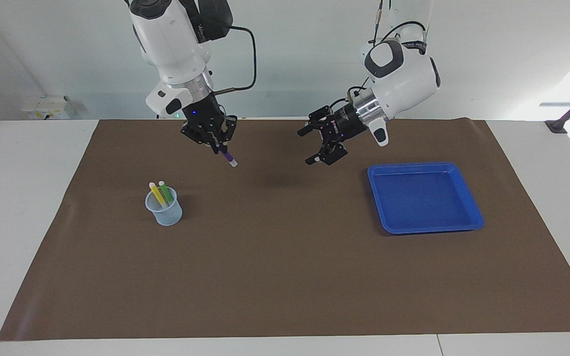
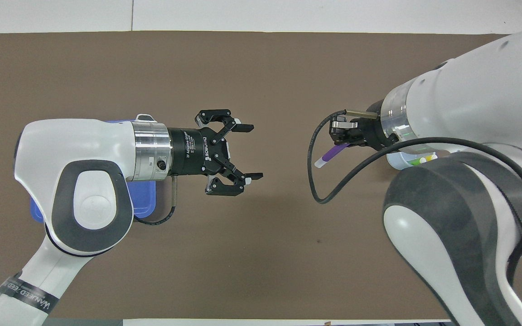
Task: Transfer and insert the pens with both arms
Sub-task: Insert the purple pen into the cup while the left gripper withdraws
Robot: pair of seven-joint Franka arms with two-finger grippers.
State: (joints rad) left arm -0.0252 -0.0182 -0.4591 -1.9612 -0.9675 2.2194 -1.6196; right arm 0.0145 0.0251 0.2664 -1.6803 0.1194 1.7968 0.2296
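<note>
My right gripper (image 1: pixel 217 146) (image 2: pixel 340 138) hangs over the brown mat and is shut on the purple pen (image 1: pixel 227 157) (image 2: pixel 331 154). The pen slants down, its pale tip pointing toward the table's middle. My left gripper (image 1: pixel 308 146) (image 2: pixel 252 152) hovers over the mat's middle, facing the pen across a gap, open and holding nothing. The yellow pen (image 1: pixel 155 193) and the green pen (image 1: pixel 166 192) stand in a light blue cup (image 1: pixel 165 210) on the mat toward the right arm's end. In the overhead view the right arm hides most of that cup (image 2: pixel 401 159).
A blue tray (image 1: pixel 423 168) (image 2: pixel 145 206) with nothing in it lies on the mat toward the left arm's end, partly under the left arm in the overhead view. The brown mat (image 1: pixel 285 277) covers most of the white table.
</note>
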